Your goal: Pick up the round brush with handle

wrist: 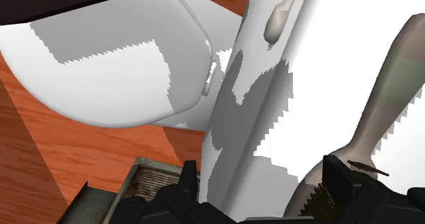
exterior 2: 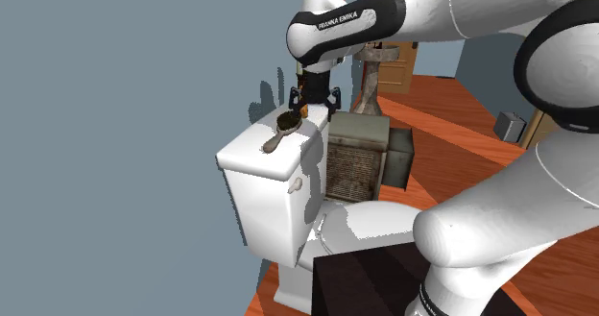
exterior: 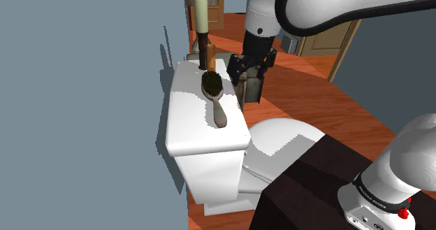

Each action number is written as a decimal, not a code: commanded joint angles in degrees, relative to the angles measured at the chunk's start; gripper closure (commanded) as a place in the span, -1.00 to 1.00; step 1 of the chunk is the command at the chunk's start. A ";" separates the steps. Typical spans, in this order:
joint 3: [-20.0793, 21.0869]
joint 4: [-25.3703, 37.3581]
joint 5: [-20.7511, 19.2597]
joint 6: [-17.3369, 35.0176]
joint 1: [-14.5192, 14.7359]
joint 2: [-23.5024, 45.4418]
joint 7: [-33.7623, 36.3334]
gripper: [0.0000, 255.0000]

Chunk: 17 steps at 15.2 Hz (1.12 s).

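Step in hand: approach, no grasp yet. The black two-finger tool (exterior: pixel 250 66) is released, fingers apart, nothing clasped.

The round brush with dark bristle head and pale grey handle (exterior: pixel 215 99) lies flat on the white toilet tank lid (exterior: pixel 189 124). In the shoulder view the handle runs from the head toward 6 o'clock. There the tool sits at about 2 o'clock of the head, by the tank's front edge. In the second exterior view it hangs just above the head, at 1 o'clock.

In the wrist view the brush (wrist: pixel 381 100) sits beside one finger (wrist: pixel 337 182), not centred. The tank edge fills the gap between the fingers.

Next move, as I judge it: slide the tool over the lid until the fingers straddle the brush, then lower and clench. Mind the tall cream cylinder (exterior: pixel 202 12) at 12 o'clock of the head.
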 commanded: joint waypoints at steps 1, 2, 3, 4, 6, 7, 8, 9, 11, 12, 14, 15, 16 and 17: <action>2.84 2.07 -1.36 1.51 -0.23 2.89 4.11 -1.00; 4.24 3.60 -2.42 2.08 -0.52 4.78 6.12 -1.00; 5.62 5.22 -3.65 2.57 -0.80 6.76 8.20 -1.00; 6.99 6.93 -5.07 2.97 -1.04 8.82 10.35 -1.00; 9.68 10.63 -8.43 3.45 -1.45 13.23 14.85 -1.00; 10.20 11.50 -9.28 3.49 -1.44 14.26 15.88 -1.00; 10.19 10.80 -9.38 4.24 -1.38 14.34 16.03 -1.00; 10.23 10.12 -9.47 4.99 -1.35 14.44 16.18 -1.00; 10.33 8.79 -9.69 6.48 -1.34 14.66 16.51 -1.00; 10.39 8.14 -9.82 7.23 -1.34 14.80 16.69 -1.00; 10.52 6.89 -10.11 8.72 -1.35 15.12 17.07 -1.00; 10.56 6.53 -10.21 9.15 -1.35 15.22 17.19 -1.00; 10.56 6.53 -10.20 9.15 -1.35 15.21 17.18 -1.00; 10.50 6.27 -10.09 9.28 -1.35 15.04 17.08 1.00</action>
